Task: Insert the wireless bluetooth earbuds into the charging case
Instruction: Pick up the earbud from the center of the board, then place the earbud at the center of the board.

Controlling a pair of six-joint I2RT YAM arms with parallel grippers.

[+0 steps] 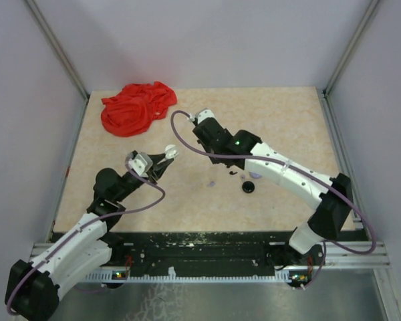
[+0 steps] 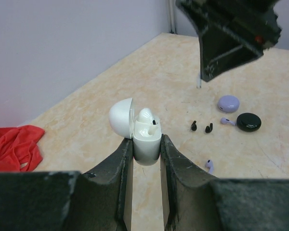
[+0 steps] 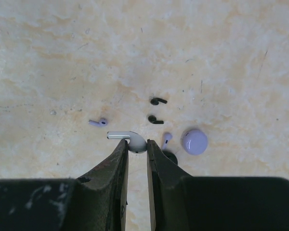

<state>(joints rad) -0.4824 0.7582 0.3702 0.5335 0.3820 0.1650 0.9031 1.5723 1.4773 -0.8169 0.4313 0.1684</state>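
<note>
Two black earbuds (image 3: 158, 101) (image 3: 155, 119), two lavender earbuds (image 3: 98, 122) (image 3: 166, 139), two round cases (image 3: 194, 141) (image 2: 248, 122) (lavender, black) lie loose; right gripper (image 3: 136, 144) pinches one white earbud (image 3: 126, 136), left gripper (image 2: 146, 142) clamps the white case (image 2: 147, 139).

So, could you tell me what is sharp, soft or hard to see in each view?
Top view: evenly lit, but the loose buds are specks. Left wrist: case sharp, own fingers dark and soft. Right wrist: held bud crisp, shadows faint.
</note>
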